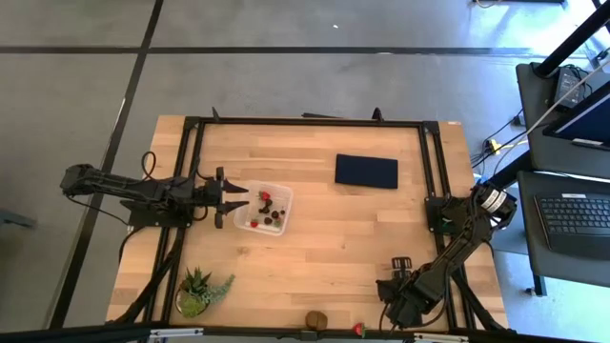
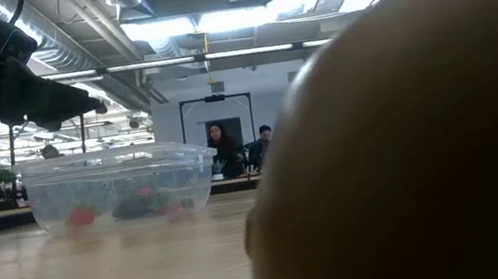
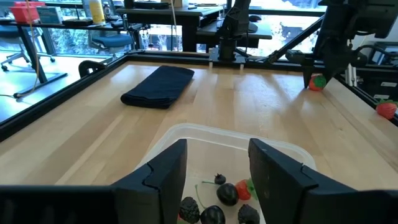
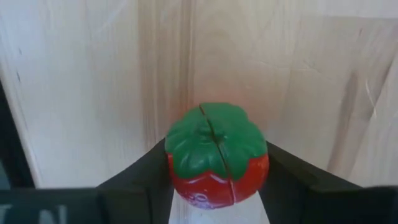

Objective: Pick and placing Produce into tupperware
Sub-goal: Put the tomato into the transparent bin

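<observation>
The right gripper [image 4: 214,180] sits at the near edge of the wooden table [image 1: 334,238], well apart from the tupperware [image 1: 262,210] and on its right. Its fingers [image 4: 140,177] are closed part-way around a red strawberry [image 4: 216,158] with a green top, pressing on both of its sides, with the bare table behind it. Along that same near edge lie a brown oval kiwi-like fruit [image 1: 316,320] and another small red strawberry [image 1: 358,329], both well apart from the tupperware. A spiky green potted plant [image 1: 197,291] stands near the tupperware, on its near left side.

The left gripper [image 3: 217,171] hovers at the left rim of the tupperware, over the container. Its fingers [image 3: 165,177] are spread apart and hold nothing. Between them show the clear walls and the produce already inside: several dark berries [image 3: 227,194] and a red strawberry with a green top [image 3: 245,188]. From table height the container shows as a low clear box [image 2: 120,186] with red and dark fruit on its floor.

Beyond the tupperware to the far right a flat dark blue rectangle [image 1: 366,171] lies on the wood. A black frame [image 1: 305,123] runs round the table. Past it lie a grey floor, a desk with a laptop [image 1: 577,214], and, across the room, seated people [image 2: 222,149] under ceiling lights.
</observation>
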You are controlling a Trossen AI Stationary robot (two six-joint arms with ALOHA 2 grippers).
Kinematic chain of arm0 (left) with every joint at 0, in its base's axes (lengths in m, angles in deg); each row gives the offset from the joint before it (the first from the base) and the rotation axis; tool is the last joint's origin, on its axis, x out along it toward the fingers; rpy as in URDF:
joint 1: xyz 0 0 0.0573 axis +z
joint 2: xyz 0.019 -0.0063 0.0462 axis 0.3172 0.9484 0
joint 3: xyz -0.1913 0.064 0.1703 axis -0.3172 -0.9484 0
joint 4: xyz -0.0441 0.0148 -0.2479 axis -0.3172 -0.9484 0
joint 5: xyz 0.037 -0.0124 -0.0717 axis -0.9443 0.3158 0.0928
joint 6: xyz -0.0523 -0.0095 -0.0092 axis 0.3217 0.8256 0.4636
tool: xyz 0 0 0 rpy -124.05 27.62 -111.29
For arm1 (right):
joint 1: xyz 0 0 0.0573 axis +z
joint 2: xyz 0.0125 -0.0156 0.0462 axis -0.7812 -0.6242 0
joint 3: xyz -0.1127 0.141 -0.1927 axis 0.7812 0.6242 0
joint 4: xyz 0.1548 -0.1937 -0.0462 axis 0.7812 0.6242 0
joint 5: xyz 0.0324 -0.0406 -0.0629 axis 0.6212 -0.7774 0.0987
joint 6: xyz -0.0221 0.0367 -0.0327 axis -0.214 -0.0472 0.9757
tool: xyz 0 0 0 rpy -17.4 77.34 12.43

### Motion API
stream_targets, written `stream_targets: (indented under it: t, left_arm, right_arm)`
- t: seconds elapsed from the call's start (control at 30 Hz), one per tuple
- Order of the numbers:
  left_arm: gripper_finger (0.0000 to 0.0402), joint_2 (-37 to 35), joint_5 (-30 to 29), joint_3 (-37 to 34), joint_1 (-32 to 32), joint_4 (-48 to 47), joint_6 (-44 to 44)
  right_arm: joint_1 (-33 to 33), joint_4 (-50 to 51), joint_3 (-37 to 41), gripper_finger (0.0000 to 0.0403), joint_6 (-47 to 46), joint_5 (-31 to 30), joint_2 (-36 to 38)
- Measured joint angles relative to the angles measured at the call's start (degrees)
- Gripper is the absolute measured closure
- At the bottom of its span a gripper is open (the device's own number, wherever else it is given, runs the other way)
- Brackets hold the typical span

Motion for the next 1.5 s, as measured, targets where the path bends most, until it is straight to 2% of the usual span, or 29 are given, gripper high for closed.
stream_targets:
  t: [0.2,0.33,0.6,0.7,0.77,0.9,1.0,1.1,1.2,1.37,1.5]
  left_arm:
    - [0.0231,0.0,0.0,0.0,0.0,0.0,0.0]
    - [0.0234,0.0,0.0,0.0,0.0,0.0,0.0]
    - [0.024,0.0,0.0,0.0,0.0,0.0,0.0]
    - [0.0236,0.0,0.0,0.0,0.0,0.0,0.0]
    - [0.0233,0.0,0.0,0.0,0.0,0.0,0.0]
    - [0.0231,0.0,0.0,0.0,0.0,0.0,0.0]
    - [0.0234,0.0,0.0,0.0,0.0,0.0,0.0]
    - [0.0238,0.0,0.0,0.0,0.0,0.0,0.0]
    - [0.024,0.0,0.0,0.0,0.0,0.0,0.1]
    - [0.0236,0.0,0.0,0.0,0.0,-0.1,0.1]
    - [0.0232,0.0,0.0,0.0,0.0,-0.2,0.0]
  right_arm:
    - [-2.1,3.1,-2.6,0.0212,-1.8,-0.9,-0.2]
    - [-5.1,6.8,-6.8,0.0216,1.8,-4.0,-0.2]
    - [-15.8,9.4,-19.7,0.0209,17.0,-20.7,-0.1]
    - [-21.2,4.8,-23.9,0.0212,23.9,-25.6,-0.1]
    - [-25.0,-1.9,-25.6,0.0213,29.9,-26.4,-0.1]
    - [-32.4,-22.7,-26.5,0.021,42.7,-24.3,-0.4]
    - [-37.5,-39.0,-26.5,0.0209,48.9,-18.2,-2.5]
    - [-41.7,-52.4,-26.6,0.0212,50.4,-11.3,-6.7]
    - [-44.8,-58.7,-26.6,0.0212,49.2,-8.4,-11.7]
    - [-47.8,-59.8,-26.4,0.0206,45.7,-8.2,-18.8]
    - [-49.1,-60.8,-26.4,0.0204,44.4,-8.2,-21.1]
